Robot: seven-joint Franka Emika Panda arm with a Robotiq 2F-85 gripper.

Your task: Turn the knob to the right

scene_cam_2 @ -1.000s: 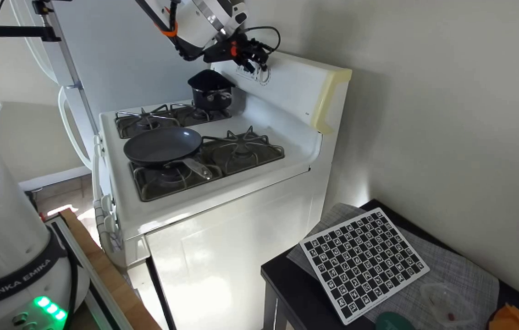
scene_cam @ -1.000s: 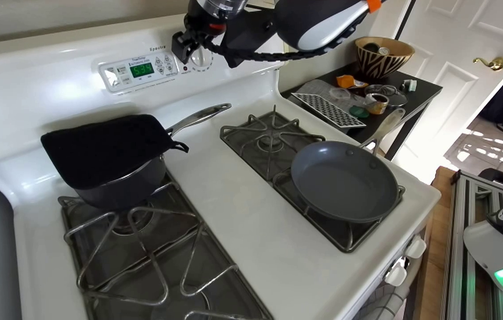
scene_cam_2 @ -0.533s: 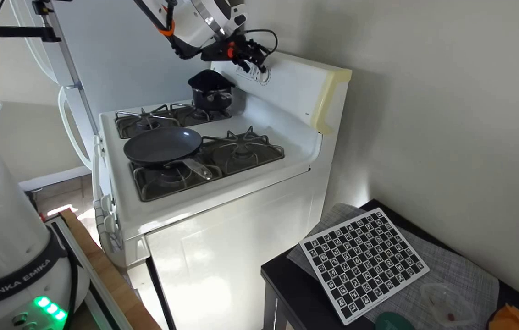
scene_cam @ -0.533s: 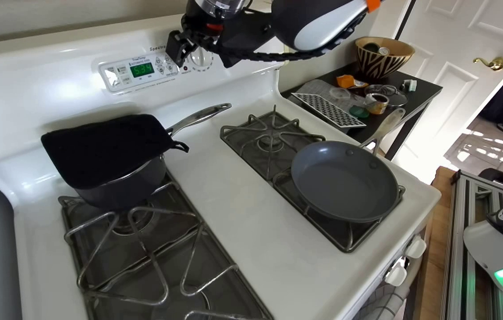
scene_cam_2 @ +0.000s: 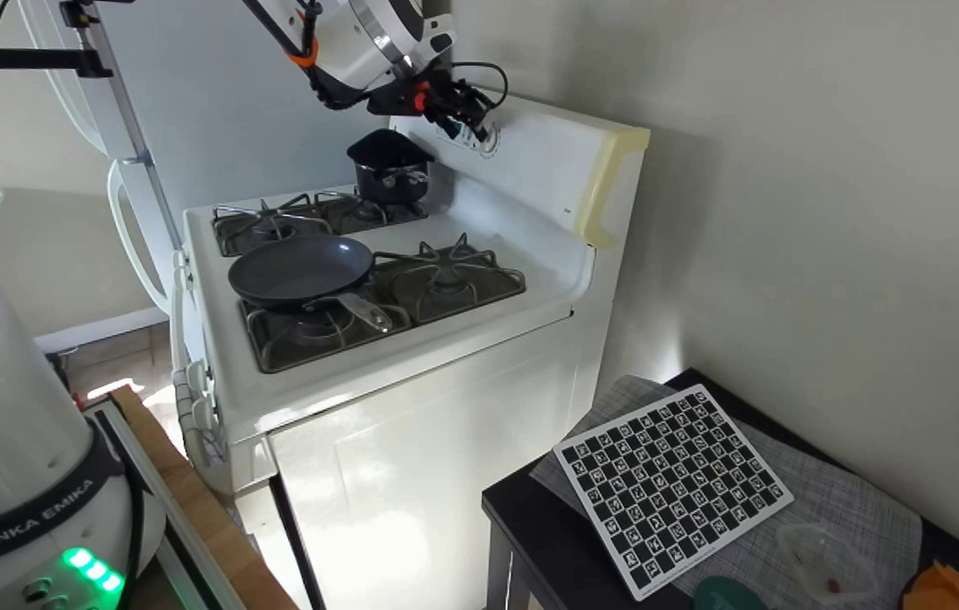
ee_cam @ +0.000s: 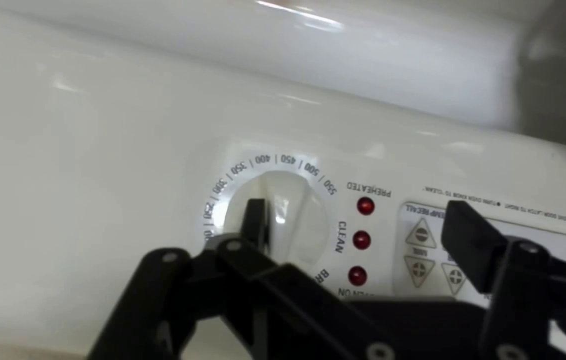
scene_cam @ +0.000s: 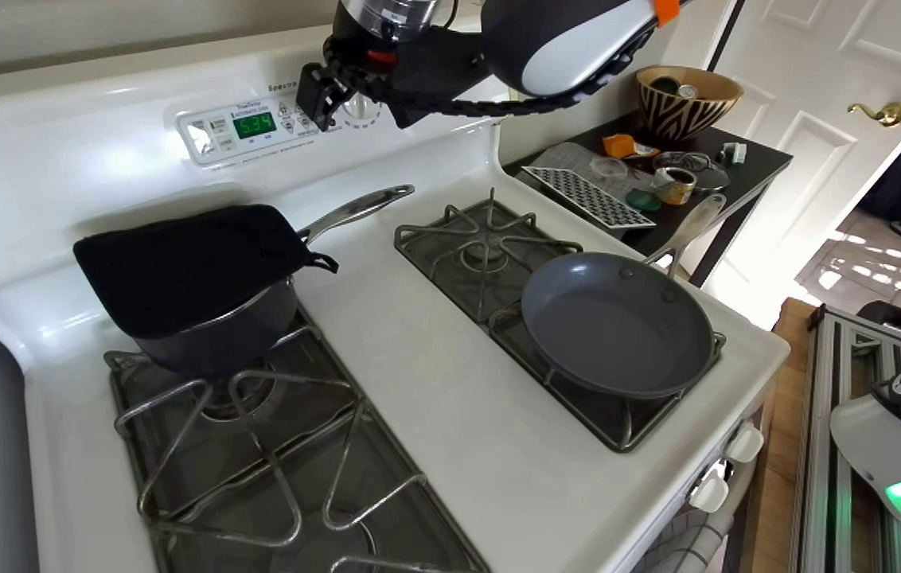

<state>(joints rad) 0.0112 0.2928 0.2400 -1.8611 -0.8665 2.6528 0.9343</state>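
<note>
Presently the claw (ee_cam: 362,232) is being held spread at the white panel (ee_cam: 113,165), the knob (ee_cam: 299,220) being partly hidden by one finger (ee_cam: 254,222), contact unclear. Below the claw, a pan (scene_cam: 618,326) is being borne by the stovetop (scene_cam: 434,358); well aside, a bowl (scene_cam: 681,115) by a black table (scene_cam_2: 543,517).

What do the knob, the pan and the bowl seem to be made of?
Knob: probably hard plastic, white and glossy; it gives a small bright highlight.
Pan: likely metal with a smooth satin coating: thin-walled, evenly grey, with a soft gleam.
Bowl: perhaps wood, judging by its warm tan colour, with a dark striped pattern, possibly painted; gloss unclear.
</note>
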